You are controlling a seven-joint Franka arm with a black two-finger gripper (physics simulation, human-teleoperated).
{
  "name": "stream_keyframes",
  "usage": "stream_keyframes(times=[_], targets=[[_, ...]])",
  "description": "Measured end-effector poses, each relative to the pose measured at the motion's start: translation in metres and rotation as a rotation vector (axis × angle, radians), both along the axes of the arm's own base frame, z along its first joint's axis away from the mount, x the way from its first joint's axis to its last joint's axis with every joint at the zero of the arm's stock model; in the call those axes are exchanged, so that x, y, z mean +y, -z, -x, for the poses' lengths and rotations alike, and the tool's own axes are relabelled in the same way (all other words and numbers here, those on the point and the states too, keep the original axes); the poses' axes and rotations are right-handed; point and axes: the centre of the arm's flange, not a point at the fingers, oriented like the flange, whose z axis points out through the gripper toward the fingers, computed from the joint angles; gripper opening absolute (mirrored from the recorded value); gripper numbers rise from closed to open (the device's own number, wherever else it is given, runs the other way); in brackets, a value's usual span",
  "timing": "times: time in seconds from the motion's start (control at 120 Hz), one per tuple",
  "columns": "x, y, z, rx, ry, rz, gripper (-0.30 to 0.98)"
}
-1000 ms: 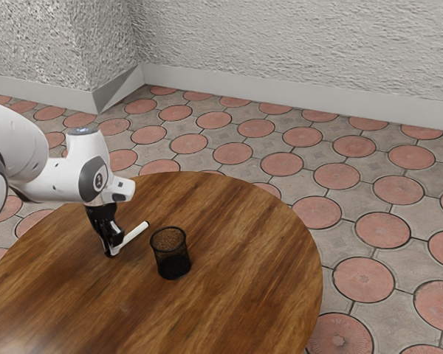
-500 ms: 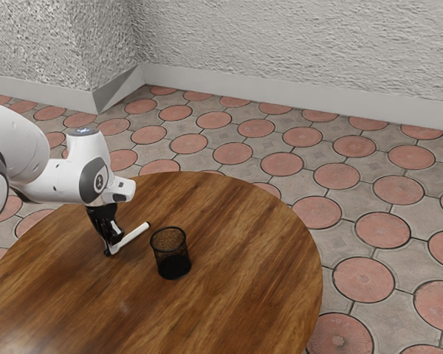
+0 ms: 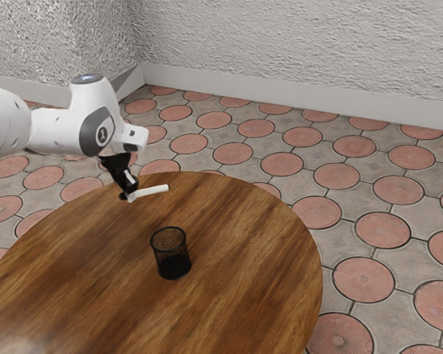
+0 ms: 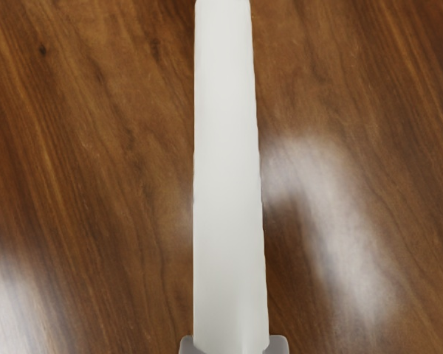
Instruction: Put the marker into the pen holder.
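The pincer (image 3: 128, 196) is closed on one end of the white marker (image 3: 153, 192), a grey pad (image 4: 278, 344) against each side in the wrist view; the marker's length juts out from the grip toward the exterior view's right, held above the wooden table (image 3: 240, 295); beyond it, nearer the exterior camera, the black mesh pen holder (image 3: 170, 254) stands upright on the table, apart from both pincer and marker.

Here we are, our white arm (image 3: 55, 133) reaching in from the exterior view's left, our wrist (image 3: 96, 118) bent over, and our black gripper (image 3: 127, 196) angled down toward that view's right, up in the air, jaws closed in a grip!
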Motion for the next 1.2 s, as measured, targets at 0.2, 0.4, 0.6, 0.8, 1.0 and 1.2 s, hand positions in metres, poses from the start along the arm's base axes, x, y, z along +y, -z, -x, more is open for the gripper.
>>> stream_keyframes(times=[0.2, 0.4, 0.6, 0.8, 1.0, 1.2], targets=[[-0.053, -0.092, -0.038, -0.021, 0.103, -0.063, -0.10], [-0.081, -0.120, -0.025, 0.224, 0.088, -0.088, -0.10], [-0.099, -0.101, 0.004, 0.514, 0.048, -0.095, -0.10], [-0.123, -0.095, 0.023, 0.669, 0.043, -0.113, -0.10], [-0.137, -0.098, 0.034, 0.736, 0.041, -0.136, -0.10], [-0.145, -0.090, 0.036, 0.776, 0.038, -0.149, -0.10]])
